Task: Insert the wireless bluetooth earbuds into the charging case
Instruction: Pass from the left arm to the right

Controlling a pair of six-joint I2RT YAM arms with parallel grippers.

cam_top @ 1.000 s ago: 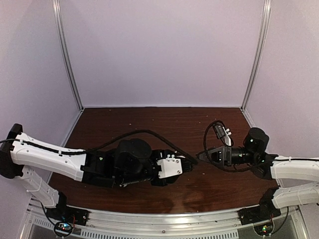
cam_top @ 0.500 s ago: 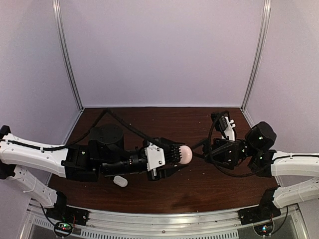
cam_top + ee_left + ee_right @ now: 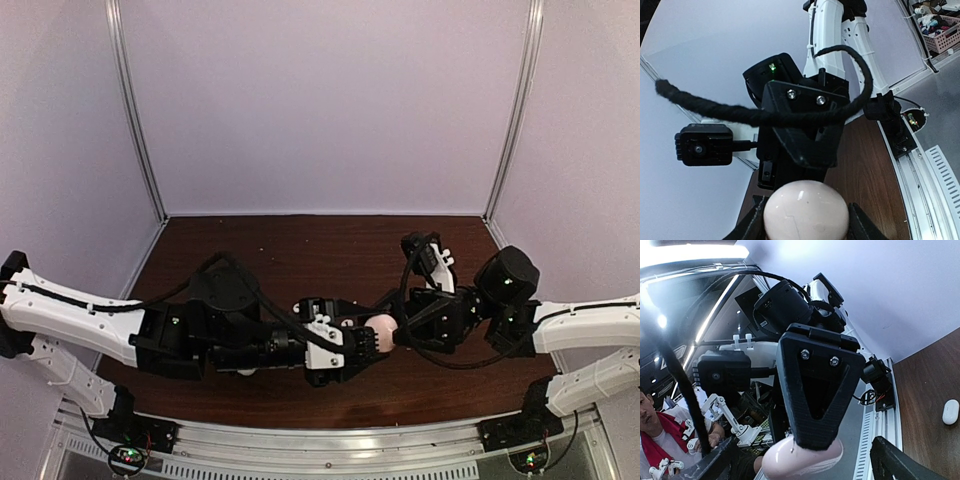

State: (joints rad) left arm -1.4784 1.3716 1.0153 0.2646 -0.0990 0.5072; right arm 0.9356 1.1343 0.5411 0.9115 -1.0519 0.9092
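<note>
The charging case [image 3: 378, 334] is a pinkish-white egg shape held up above the table, with my left gripper [image 3: 372, 336] shut on it. In the left wrist view the case [image 3: 806, 212] sits between both fingers [image 3: 754, 226], a thin seam across its shell. My right gripper [image 3: 400, 326] faces it from the right, close up and open. In the right wrist view the case [image 3: 802, 460] lies low between my widely spread right fingers [image 3: 897, 460], partly covered by the left gripper's black finger. The earbuds are out of view.
A small white oval case [image 3: 950, 411] lies on the brown table [image 3: 300, 250] near the front rail [image 3: 330, 440]. A black cable [image 3: 765, 115] loops across the right gripper's body. Purple walls close in the back and sides.
The left arm has brought the case up and toward the front. The right gripper has moved left, up to it. The white oval case is now hidden under the left arm in the top view.
</note>
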